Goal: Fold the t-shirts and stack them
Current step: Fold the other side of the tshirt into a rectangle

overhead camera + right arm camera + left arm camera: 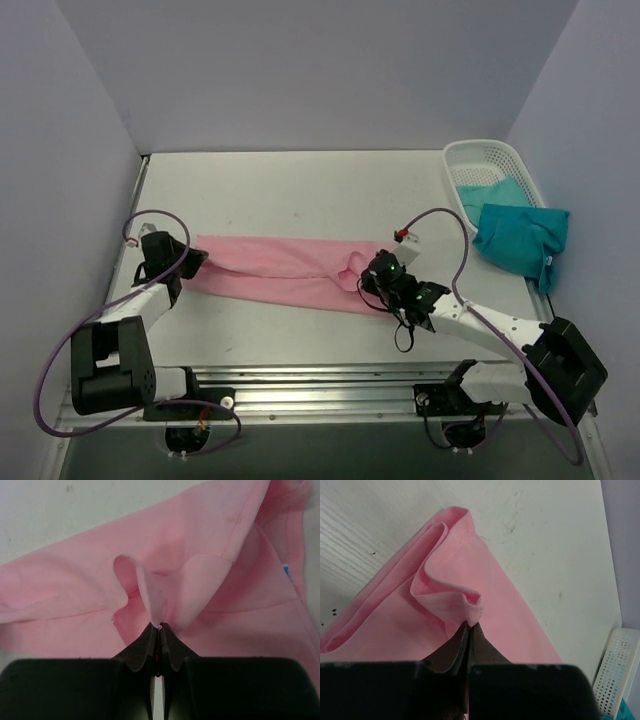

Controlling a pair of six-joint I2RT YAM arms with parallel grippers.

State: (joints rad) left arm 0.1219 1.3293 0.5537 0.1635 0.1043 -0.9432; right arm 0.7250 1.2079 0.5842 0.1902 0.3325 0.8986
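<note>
The light pink t-shirt (285, 270) lies stretched in a long folded band across the table between my two grippers. My left gripper (192, 262) is shut on its left end; the left wrist view shows a pinched fold of pink cloth (472, 611) at the fingertips (470, 625). My right gripper (372, 280) is shut on its right end, a pinched flap (155, 600) rising from the fingertips (159, 626). A small blue neck label (286, 570) shows at the right. A teal t-shirt (523, 237) hangs over the basket's near rim; another teal one (490, 192) lies inside it.
A white lattice basket (470, 160) stands at the back right of the table, also seen in the left wrist view (619, 665). Grey walls close in the left, back and right. A metal rail (330, 385) runs along the near edge between the arm bases.
</note>
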